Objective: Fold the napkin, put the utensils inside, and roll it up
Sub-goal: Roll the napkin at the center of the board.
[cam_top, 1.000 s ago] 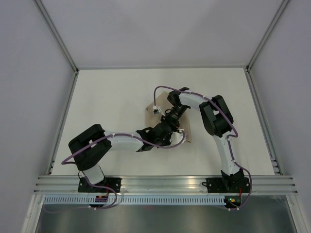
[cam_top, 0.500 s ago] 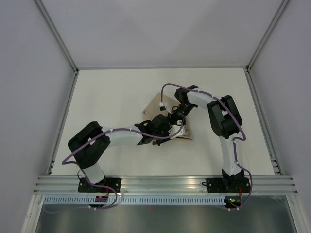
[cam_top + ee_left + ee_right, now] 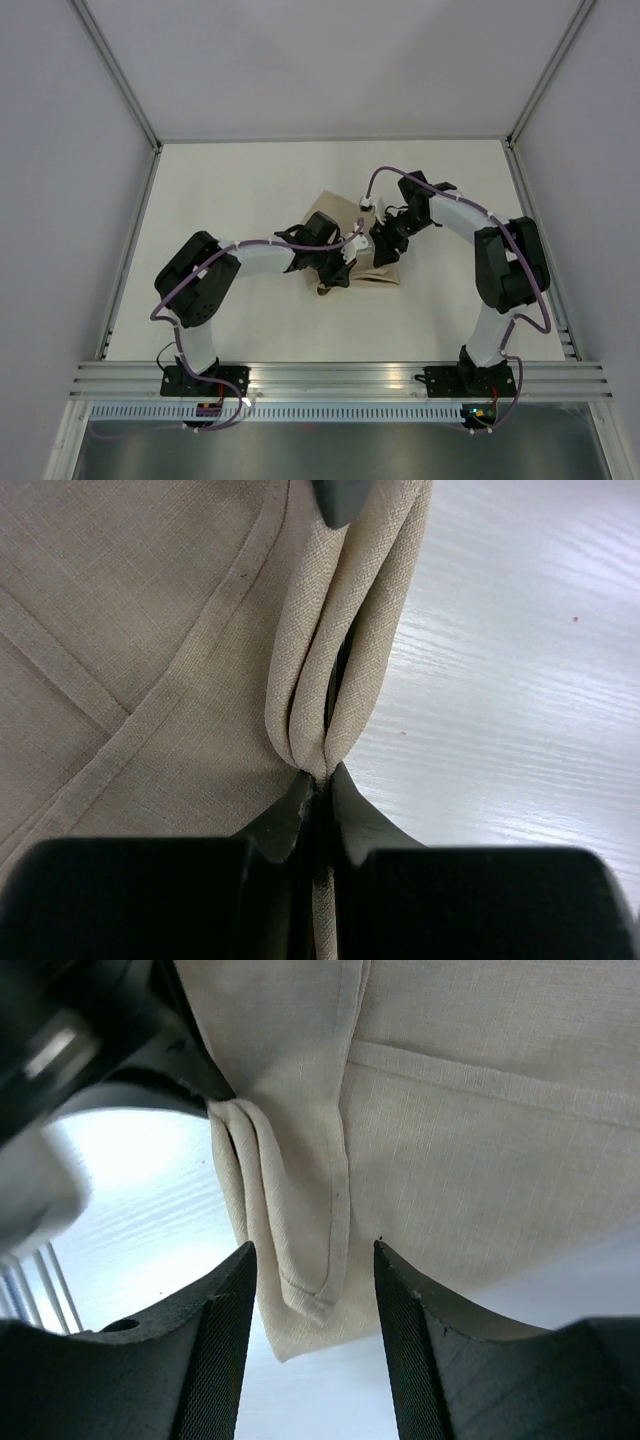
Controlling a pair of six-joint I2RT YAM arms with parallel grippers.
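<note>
The tan napkin (image 3: 325,215) lies folded mid-table under both grippers. My left gripper (image 3: 338,270) is shut on a doubled fold of the napkin (image 3: 340,630); its jaws (image 3: 320,780) pinch the cloth where the layers meet. My right gripper (image 3: 385,245) is open just to the right. Its fingers (image 3: 225,1300) straddle a hemmed corner of the napkin (image 3: 450,1110) without touching it. The left gripper's dark body (image 3: 100,1040) shows at the top left of the right wrist view. The utensils are hidden.
White tabletop (image 3: 240,180) surrounds the cloth, bounded by grey walls and a metal rail (image 3: 340,375) at the near edge. The two arms nearly meet over the napkin, with purple cables looping above them.
My right gripper has opened and drawn back to the right as its arm swung outward. My left gripper has barely moved with the napkin fold pinched.
</note>
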